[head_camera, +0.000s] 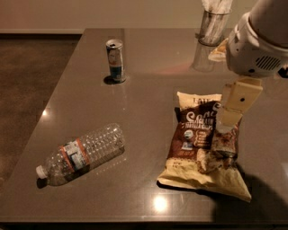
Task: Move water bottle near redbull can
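Gripper [228, 120] above bag [203, 152] (water bottle [83, 154] near edge).

Glossy grey table [148, 90], brown floor [31, 76], pale wall [90, 13] behind.
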Tool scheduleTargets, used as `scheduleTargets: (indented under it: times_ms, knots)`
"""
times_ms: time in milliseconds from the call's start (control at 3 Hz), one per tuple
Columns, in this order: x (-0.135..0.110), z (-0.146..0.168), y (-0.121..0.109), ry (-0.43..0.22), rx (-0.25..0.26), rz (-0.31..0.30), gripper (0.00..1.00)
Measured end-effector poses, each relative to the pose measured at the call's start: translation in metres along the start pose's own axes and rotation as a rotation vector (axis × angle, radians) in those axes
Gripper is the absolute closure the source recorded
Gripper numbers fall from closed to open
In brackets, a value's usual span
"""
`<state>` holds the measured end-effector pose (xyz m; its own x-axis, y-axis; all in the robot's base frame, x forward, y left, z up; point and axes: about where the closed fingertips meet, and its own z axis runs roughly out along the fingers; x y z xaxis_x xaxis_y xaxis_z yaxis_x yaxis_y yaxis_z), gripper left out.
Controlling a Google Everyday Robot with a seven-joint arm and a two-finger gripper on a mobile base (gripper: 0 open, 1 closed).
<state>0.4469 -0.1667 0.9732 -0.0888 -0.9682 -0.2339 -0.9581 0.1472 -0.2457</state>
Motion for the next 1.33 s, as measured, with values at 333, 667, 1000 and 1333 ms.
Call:
scheduleTargets:
  times_ms: [333,667,1000,1333]
  knots:
    - [-0.034,0.02,0.006,-0.006,-0.035,-0.081,0.0]
    - [-0.087,0.055,0.016,0.003,-0.088,-0.201,0.0]
    - [-0.121,0.075,0.023,0.015,-0.108,-0.284,0.0]
    - [-0.152,0.094,0.039,0.041,-0.114,-0.37,0.0]
